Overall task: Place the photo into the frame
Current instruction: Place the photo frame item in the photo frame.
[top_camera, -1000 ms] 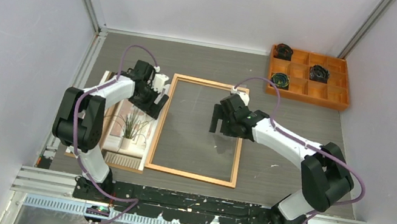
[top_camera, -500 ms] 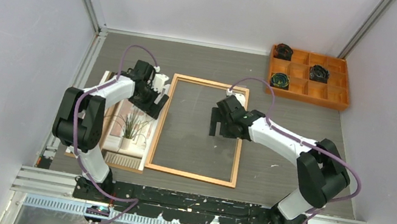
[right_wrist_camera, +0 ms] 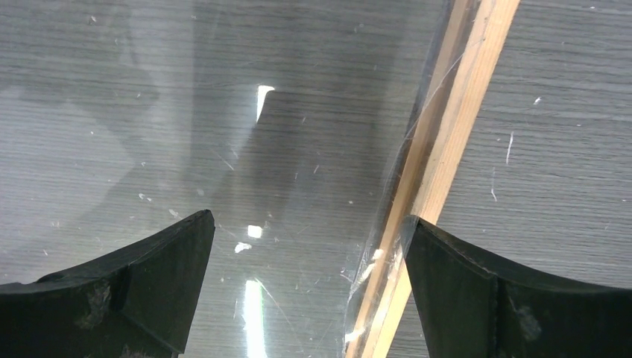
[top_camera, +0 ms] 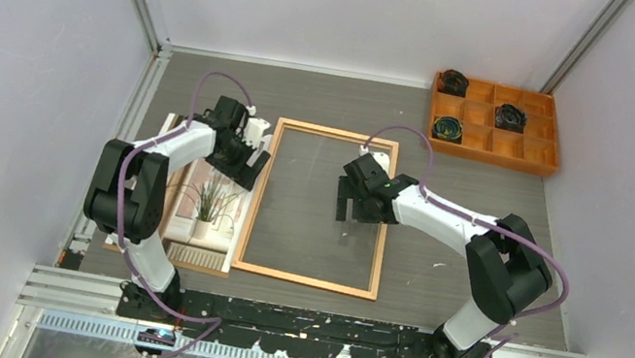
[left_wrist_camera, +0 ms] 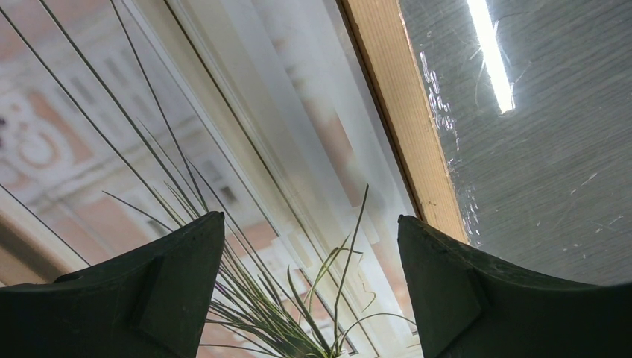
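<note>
You are at the pick-up step. The big flat photo (top_camera: 209,201) of a spiky plant lies at nine o'clock of the thin orange-brown wooden frame (top_camera: 333,131). Your left gripper (top_camera: 248,165) hovers open over it. Your right gripper (top_camera: 354,209) hangs open by the frame's three o'clock side. Next, probably, pinch the photo's edge.

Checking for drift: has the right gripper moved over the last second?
Yes, slightly: the right gripper has turned a little, still by the frame's right rail.
</note>
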Controlling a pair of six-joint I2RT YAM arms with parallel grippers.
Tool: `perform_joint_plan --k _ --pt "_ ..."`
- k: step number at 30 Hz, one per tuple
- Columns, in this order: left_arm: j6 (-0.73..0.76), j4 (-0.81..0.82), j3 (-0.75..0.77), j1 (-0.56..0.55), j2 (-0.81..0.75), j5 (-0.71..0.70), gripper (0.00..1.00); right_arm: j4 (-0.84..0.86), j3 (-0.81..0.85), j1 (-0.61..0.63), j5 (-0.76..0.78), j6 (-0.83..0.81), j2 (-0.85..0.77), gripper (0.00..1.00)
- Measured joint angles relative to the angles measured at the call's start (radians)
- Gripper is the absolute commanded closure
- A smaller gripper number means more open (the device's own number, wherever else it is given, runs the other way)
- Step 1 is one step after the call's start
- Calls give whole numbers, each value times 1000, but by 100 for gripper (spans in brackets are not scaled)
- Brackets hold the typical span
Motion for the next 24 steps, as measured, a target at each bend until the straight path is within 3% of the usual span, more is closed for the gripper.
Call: perform_joint_plan --k 24 --pt "1 0 0 0 0 0 11 -11 10 0 21 1 -3 0"
